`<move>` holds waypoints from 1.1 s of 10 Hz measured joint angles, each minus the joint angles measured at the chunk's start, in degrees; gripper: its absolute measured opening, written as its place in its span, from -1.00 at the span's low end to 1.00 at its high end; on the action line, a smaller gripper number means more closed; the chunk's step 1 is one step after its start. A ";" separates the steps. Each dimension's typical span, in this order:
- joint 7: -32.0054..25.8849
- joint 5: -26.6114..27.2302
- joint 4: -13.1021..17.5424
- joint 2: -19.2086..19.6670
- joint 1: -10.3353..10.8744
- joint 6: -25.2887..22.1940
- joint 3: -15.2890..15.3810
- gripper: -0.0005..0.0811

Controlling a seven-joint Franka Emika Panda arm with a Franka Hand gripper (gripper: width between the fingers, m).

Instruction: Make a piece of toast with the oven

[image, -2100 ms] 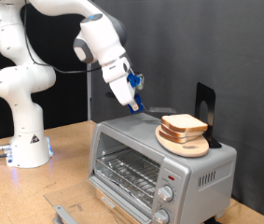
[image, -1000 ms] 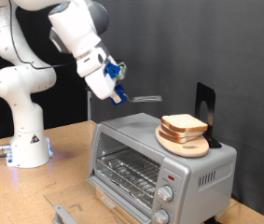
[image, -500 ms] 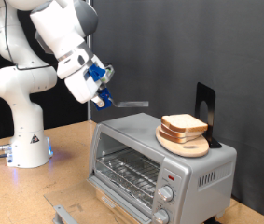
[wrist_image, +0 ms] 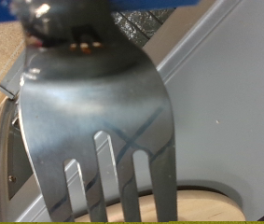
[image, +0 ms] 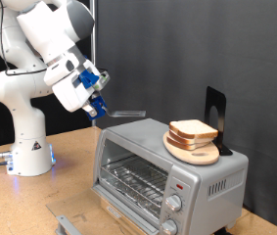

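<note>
1. The pincer pinches a metal fork, held in the air at the oven's ten o'clock.
2. The piece of toast lies on a round board atop the oven, door open.
3. Step in hand, I judge: carrying the fork; loading not yet done.

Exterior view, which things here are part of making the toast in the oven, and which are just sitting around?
Part of the job:
piece of toast, on the round board
oven, with the door down
gripper, holding a metal fork in the air, at the exterior view's left of the toast

Just there:
round wooden board on the oven's top
black stand behind the board
</note>
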 joint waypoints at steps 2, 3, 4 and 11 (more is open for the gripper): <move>0.09 -0.13 -0.28 0.19 0.01 0.17 0.59 -0.11; 0.67 -0.14 -0.33 0.73 0.01 1.36 1.34 -0.11; 1.70 -0.14 -0.31 1.58 0.01 3.01 2.35 -0.11; 4.28 1.29 1.75 8.26 1.16 9.69 6.39 -0.11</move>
